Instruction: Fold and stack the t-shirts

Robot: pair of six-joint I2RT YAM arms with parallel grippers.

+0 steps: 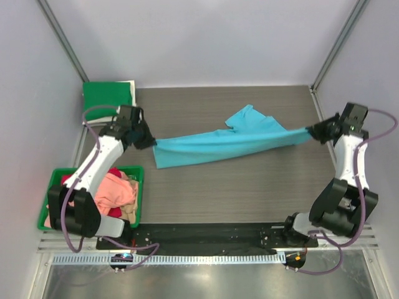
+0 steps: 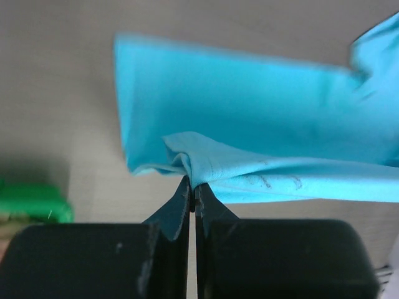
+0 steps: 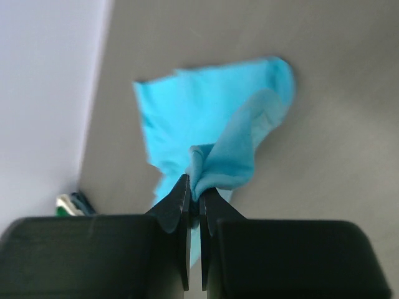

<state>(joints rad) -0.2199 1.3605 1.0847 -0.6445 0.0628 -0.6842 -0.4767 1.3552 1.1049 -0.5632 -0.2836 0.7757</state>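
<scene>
The left hand, centre left in the top view, is closed tight on one end of the blue shirt. The right hand, at the right edge, pinches the other end. The shirt stretches between them across the middle of the tabletop. A pink shirt lies in the bin, lower left.

Pale walls, dark table, apparently wood-grained
</scene>
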